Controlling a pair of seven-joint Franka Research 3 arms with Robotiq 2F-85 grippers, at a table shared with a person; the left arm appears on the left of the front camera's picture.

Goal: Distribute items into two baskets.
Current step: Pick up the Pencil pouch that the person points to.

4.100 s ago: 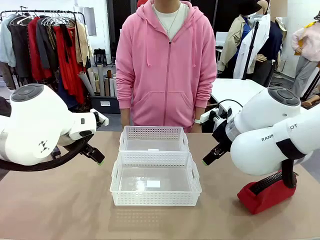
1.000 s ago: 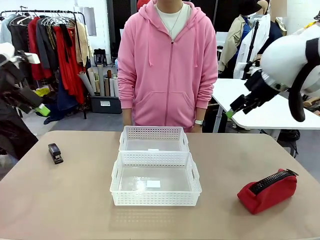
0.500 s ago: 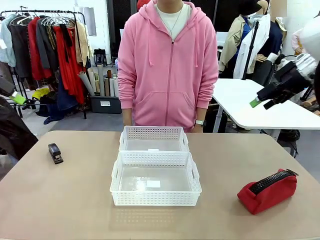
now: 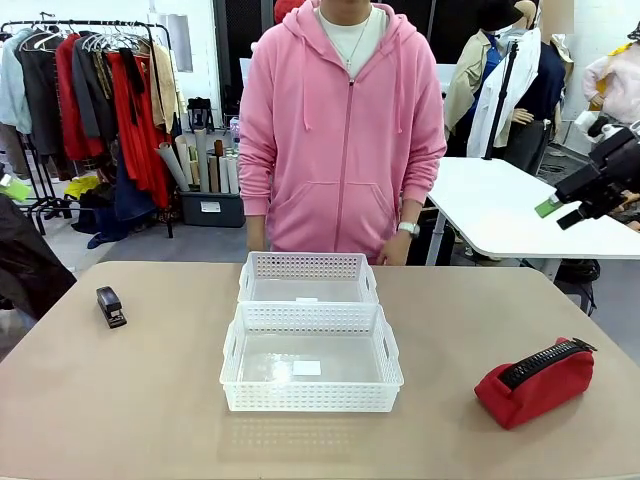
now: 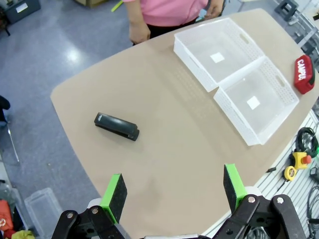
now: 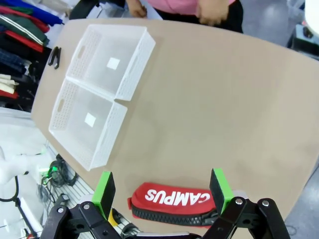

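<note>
Two white lattice baskets stand end to end at the table's middle, both empty: the near basket (image 4: 310,396) with a small white label and the far basket (image 4: 308,266) by the person. The black stapler (image 4: 110,306) lies at the table's left, the red zippered pouch (image 4: 535,382) at the front right. My left gripper (image 5: 174,186) hangs open high over the left end, above the stapler (image 5: 116,126). My right gripper (image 6: 162,188) is open high above the pouch (image 6: 182,198); in the front view the right gripper (image 4: 562,210) sits at the upper right.
A person in a pink hoodie (image 4: 340,130) stands at the far edge behind the baskets, hands low near the table edge. A clothes rack (image 4: 90,100) and a white table (image 4: 500,215) are beyond. Bare tabletop (image 4: 150,400) surrounds the baskets.
Both arms have lifted and swung outward from low beside the baskets to high off the table's sides, uncovering the stapler and the pouch. Nothing on the table moved.
</note>
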